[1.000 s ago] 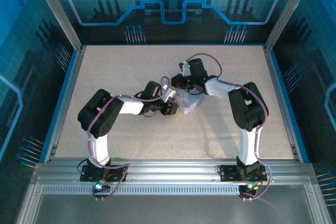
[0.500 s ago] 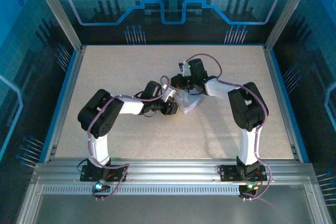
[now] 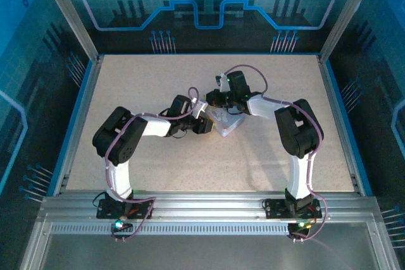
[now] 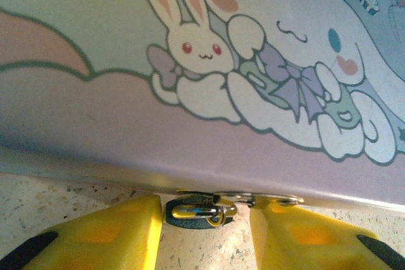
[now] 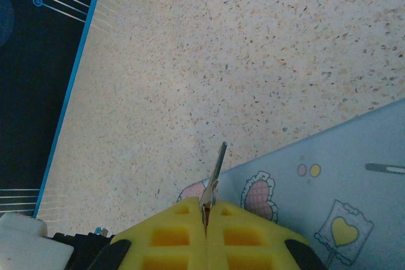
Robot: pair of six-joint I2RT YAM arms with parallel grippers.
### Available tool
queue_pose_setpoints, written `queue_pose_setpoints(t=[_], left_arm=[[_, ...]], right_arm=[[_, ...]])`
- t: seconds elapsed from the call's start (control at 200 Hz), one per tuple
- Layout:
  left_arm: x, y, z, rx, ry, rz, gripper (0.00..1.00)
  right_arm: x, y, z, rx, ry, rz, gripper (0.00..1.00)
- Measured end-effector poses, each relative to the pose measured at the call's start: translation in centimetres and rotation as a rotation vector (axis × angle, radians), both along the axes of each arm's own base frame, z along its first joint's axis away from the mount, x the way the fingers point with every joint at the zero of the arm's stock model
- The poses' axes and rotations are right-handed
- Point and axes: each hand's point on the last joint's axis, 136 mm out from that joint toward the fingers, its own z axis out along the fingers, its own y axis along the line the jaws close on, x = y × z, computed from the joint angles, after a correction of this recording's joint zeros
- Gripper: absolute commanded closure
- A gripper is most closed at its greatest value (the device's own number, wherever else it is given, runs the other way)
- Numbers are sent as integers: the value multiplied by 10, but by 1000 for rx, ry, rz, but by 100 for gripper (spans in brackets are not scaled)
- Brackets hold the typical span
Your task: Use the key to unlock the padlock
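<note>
Right, the speckled bench (image 3: 158, 86) spreads wide under both arms, and the two of them meet at the box (image 3: 229, 124), which sits about mid-bench. Up close from the left wrist, that box shows a pastel side printed with a white bunny and a long-eared cartoon dog. From the right wrist we see a pale blue face with hearts and sweets.

The left gripper (image 4: 206, 219) is down at the box's lower edge. Its yellow fingers (image 4: 107, 235) are parted to a narrow gap, one on either side of the padlock (image 4: 195, 211). There's daylight on both sides of it, though less on the left. And there's the padlock itself, tiny and dark with a brassy glint, tucked right against the box's edge. It sits beside a small silvery clasp (image 4: 253, 199), directly under the bunny. Whether it touches the bench, I cannot tell.

Over the box's far side, the right gripper (image 5: 205, 216) is clamped tight, yellow pads pressed together on the key (image 5: 217, 162). The thin silver blade pokes out past the fingertips. It points away from the box's corner, with bare bench behind it.
</note>
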Motion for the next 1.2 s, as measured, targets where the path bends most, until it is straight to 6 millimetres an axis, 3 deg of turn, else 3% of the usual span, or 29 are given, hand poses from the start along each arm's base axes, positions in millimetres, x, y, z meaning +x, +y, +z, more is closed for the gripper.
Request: queue_pose_setpoints(t=[0.355, 0.605, 1.196], left_arm=[[-2, -1, -2, 20, -15, -15, 57], [-14, -11, -9, 69, -28, -49, 57], [-2, -1, -9, 68, -15, 19, 56]], right_arm=[[0, 0, 0, 0, 0, 0, 100], [0, 0, 0, 0, 0, 0, 100], [0, 0, 0, 2, 3, -2, 100]])
